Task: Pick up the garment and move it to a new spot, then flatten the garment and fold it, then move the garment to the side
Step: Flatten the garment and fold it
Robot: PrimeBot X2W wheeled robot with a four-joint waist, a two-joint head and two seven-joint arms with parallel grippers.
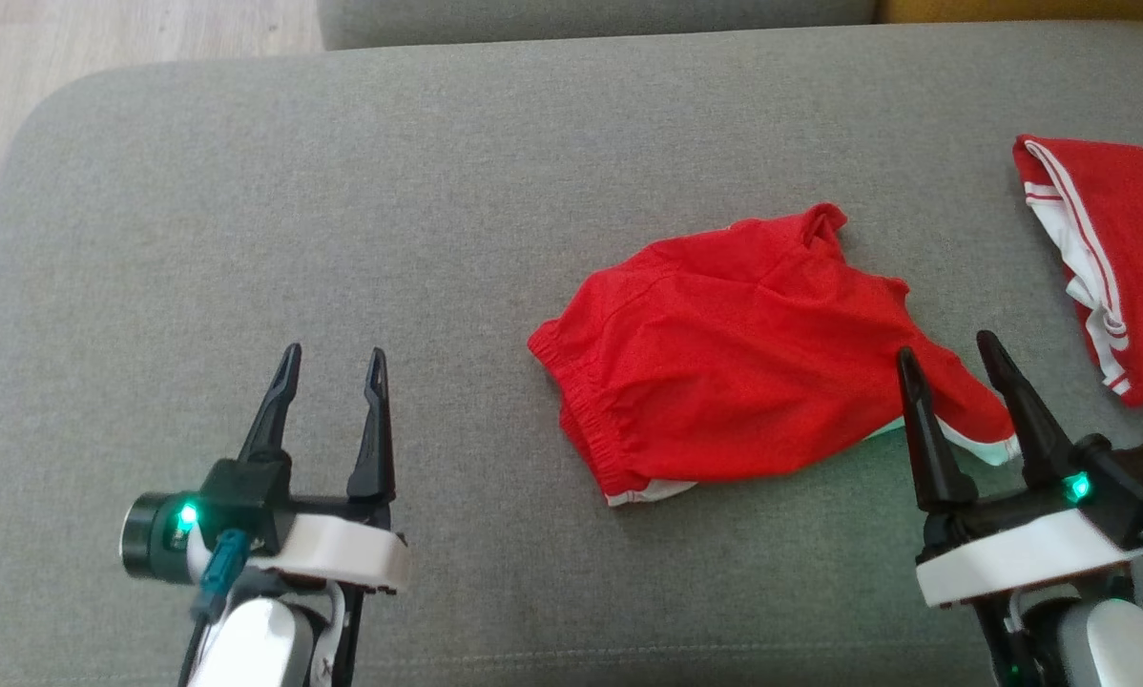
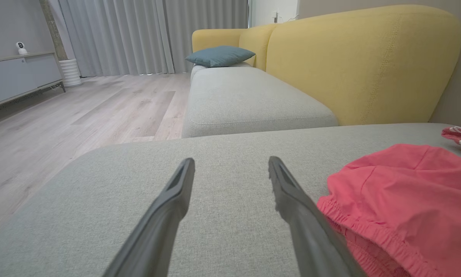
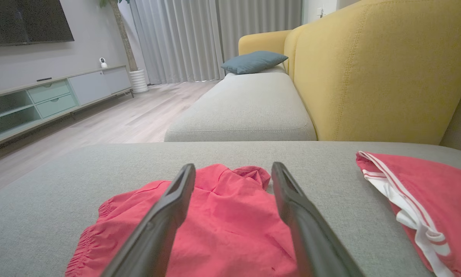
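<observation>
Left claw (image 1: 334, 351), lower left in the head view, is seen spread and empty. Right claw (image 1: 946, 344), lower right, is spread and empty at the hem of the shorts (image 1: 734, 353), centre right on the cushion (image 1: 247, 191). In the left wrist view, the shorts (image 2: 400, 200) are bunched at lower right. In the right wrist view, doubled layers at lower centre could be pinched together, spoiling the flattening.

We're in a home living room: yellow sofa (image 3: 369, 77) with grey seat cushions (image 3: 246, 111), blue pillow (image 3: 253, 61), wall TV (image 3: 22, 21) over a low cabinet (image 3: 53, 96), long grey curtains (image 3: 184, 38), wood floor (image 3: 138, 119), potted plant (image 3: 138, 79) by the curtains.
</observation>
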